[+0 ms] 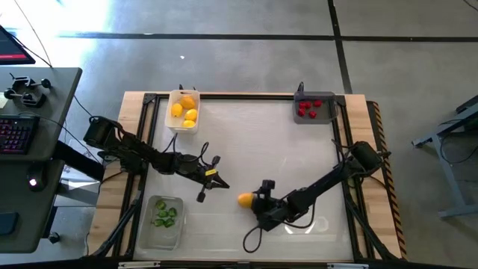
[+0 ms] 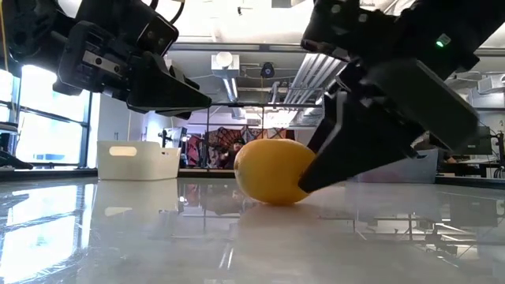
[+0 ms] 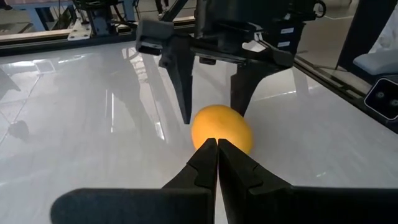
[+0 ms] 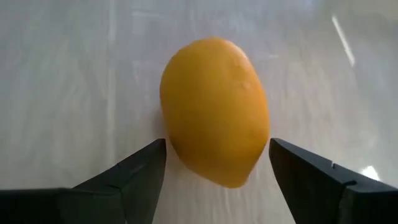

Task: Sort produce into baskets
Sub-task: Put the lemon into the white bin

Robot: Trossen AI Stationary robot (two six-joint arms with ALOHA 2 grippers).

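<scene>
An orange-yellow rounded toy fruit [image 1: 245, 199] lies on its side on the white table top, near the middle front. My right gripper [image 1: 256, 200] is open, with one finger on each side of the fruit [image 4: 214, 112], low at the table. My left gripper [image 1: 222, 184] is shut and empty. It hangs a little above the table to the fruit's left, pointing at it [image 3: 221, 127]. Three trays stand on the table: a white one [image 1: 170, 119] with yellow and orange fruit, a dark grey one [image 1: 299, 118] with red berries, and a clear one [image 1: 149, 232] with green pieces. My right gripper's fingers [image 4: 140, 168] stand on either side of the fruit's narrower end [image 4: 224, 174], slanting down from the table's right side. The fruit lies on the table. I cannot tell whether a finger touches it.
The white tray stands at the far left, the dark grey tray at the far right, and the clear tray at the near left corner. A raised black frame [image 1: 358, 104] edges the table. Bare white surface [image 1: 254, 142] lies between the trays.
</scene>
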